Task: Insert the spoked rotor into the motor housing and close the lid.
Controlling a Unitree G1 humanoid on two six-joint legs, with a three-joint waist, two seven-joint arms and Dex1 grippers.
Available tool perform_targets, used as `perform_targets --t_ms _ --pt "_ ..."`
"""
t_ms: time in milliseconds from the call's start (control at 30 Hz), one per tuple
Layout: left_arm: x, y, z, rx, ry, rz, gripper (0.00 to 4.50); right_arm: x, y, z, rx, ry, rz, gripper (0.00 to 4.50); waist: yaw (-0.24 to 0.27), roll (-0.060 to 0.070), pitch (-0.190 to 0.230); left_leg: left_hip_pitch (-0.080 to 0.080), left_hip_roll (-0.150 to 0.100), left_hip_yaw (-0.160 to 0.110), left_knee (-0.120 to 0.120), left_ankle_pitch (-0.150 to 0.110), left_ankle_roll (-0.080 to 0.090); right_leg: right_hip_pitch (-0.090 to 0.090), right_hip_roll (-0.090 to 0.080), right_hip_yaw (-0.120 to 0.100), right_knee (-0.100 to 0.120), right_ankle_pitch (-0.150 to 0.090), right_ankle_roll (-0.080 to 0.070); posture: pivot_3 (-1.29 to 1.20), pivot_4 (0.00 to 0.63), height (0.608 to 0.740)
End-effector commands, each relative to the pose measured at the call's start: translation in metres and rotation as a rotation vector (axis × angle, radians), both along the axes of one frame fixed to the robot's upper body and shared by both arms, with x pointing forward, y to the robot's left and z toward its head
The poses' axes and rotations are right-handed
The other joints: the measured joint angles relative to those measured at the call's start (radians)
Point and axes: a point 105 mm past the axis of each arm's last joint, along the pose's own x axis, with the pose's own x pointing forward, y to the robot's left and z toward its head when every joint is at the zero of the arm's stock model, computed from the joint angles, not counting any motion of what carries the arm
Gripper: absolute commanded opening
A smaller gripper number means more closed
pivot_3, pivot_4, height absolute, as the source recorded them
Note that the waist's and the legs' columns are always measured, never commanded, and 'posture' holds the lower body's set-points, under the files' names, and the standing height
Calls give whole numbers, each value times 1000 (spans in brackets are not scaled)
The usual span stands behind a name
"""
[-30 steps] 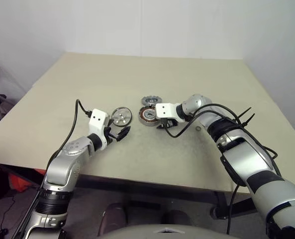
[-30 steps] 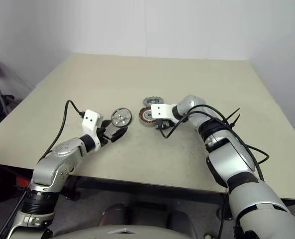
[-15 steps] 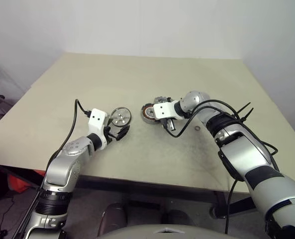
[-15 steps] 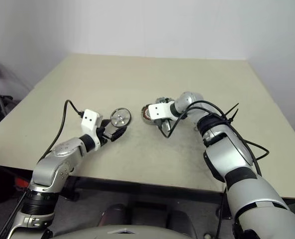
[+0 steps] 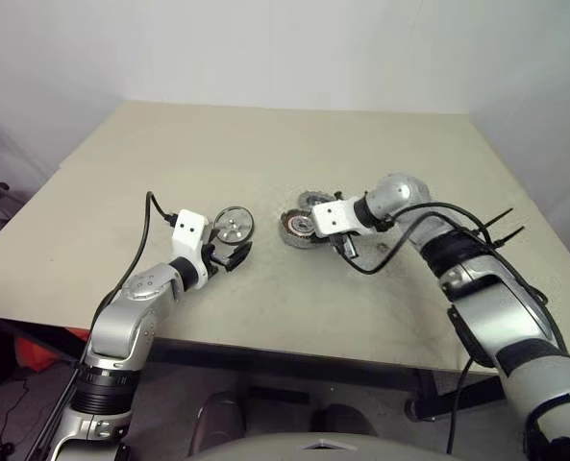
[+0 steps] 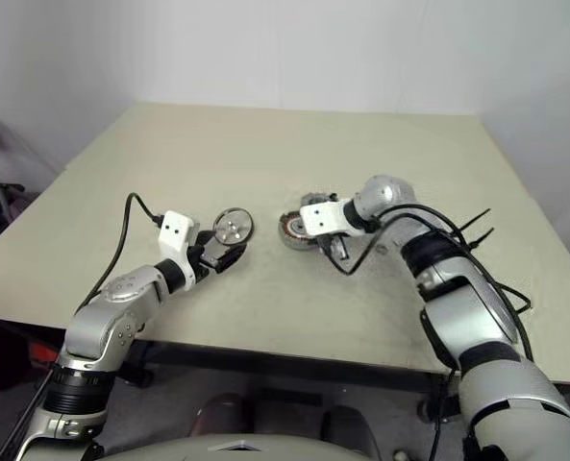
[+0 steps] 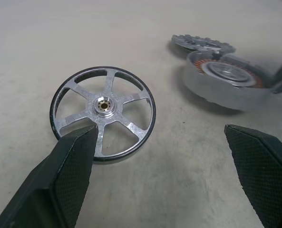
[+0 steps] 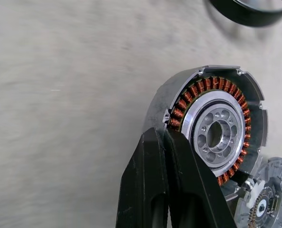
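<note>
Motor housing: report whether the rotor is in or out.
Out. The motor housing shows bare copper windings; the spoked rotor lies apart on the table.

Free room and obstacles, for your reference:
- Table [image 5: 265,144]: far half bare; you can pass freely there.
- Spoked rotor [image 5: 234,226]: flat, with open surface between it and the motor housing [image 5: 297,229].
- Lid [image 7: 202,43]: just behind the housing, blocking that side.
- Right gripper [image 8: 165,142]: fingers pressed together, crowding the housing's rim.
- Left gripper [image 7: 160,171]: jaws wide, beside the rotor.

right gripper [image 8: 163,142]: fingers pressed together, at motor housing [image 8: 212,128] rim | lid [image 8: 264,199] beside housing | table [image 8: 60,95]
</note>
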Motion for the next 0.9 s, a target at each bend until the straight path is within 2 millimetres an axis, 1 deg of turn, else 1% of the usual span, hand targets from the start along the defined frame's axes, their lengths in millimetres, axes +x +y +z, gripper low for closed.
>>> perform_targets --t_ms 33,133,200,300,367,467,500,567,667,800,900 --pt "4 1 11 1 -45 4 4500 -13 6 20 42 -42 61 58 0 0 0 0 0 0 0 0 0 0 0 0 0 0 0 0 0 740" --pt "4 2 11 1 -45 4 4500 -32 4 10 32 -1 83 58 1 0 0 1 0 0 0 0 0 0 0 0 0 0 0 0 0 740" --pt "4 2 12 3 -45 3 4500 -39 2 4 26 21 73 58 2 0 0 1 0 0 0 0 0 1 0 0 0 0 0 0 0 740" --pt "5 3 12 6 -44 1 4500 -44 -8 -11 -8 26 33 58 2 0 0 3 0 0 0 0 0 2 0 0 0 0 0 0 0 740" --pt "4 4 12 8 -43 -2 4500 -48 -10 -12 -2 40 24 58 5 0 0 5 0 0 0 -2 -3 4 0 0 0 0 0 0 0 740" --pt "3 3 10 11 -38 -8 4500 -48 -12 -13 11 45 -12 58 6 0 0 5 0 -1 0 -2 -3 5 0 1 0 0 0 0 0 740" --pt "3 2 10 11 -37 -9 4500 -47 -12 -13 17 48 -24 236 6 0 0 5 0 -1 0 -2 -4 4 0 1 0 0 0 0 0 740" --pt "3 1 9 11 -35 -12 4500 -46 -10 -10 39 50 -45 638 6 0 0 6 0 -1 0 -2 -4 5 0 1 0 0 0 0 0 740" --pt "2 0 9 9 -33 -17 4500 -43 -6 0 91 37 -74 1584 6 0 0 6 0 -1 0 -2 -4 5 0 1 0 0 0 0 0 740" --pt "1 -1 9 8 -32 -20 4500 -39 -3 20 182 41 -122 1584 8 0 0 5 0 -1 0 -2 -4 4 0 1 0 0 0 0 0 740" --pt "0 -1 8 7 -30 -22 4500 -36 -5 36 256 41 -180 1584 11 0 0 5 0 -1 0 -2 -4 4 0 1 0 0 0 0 0 740"
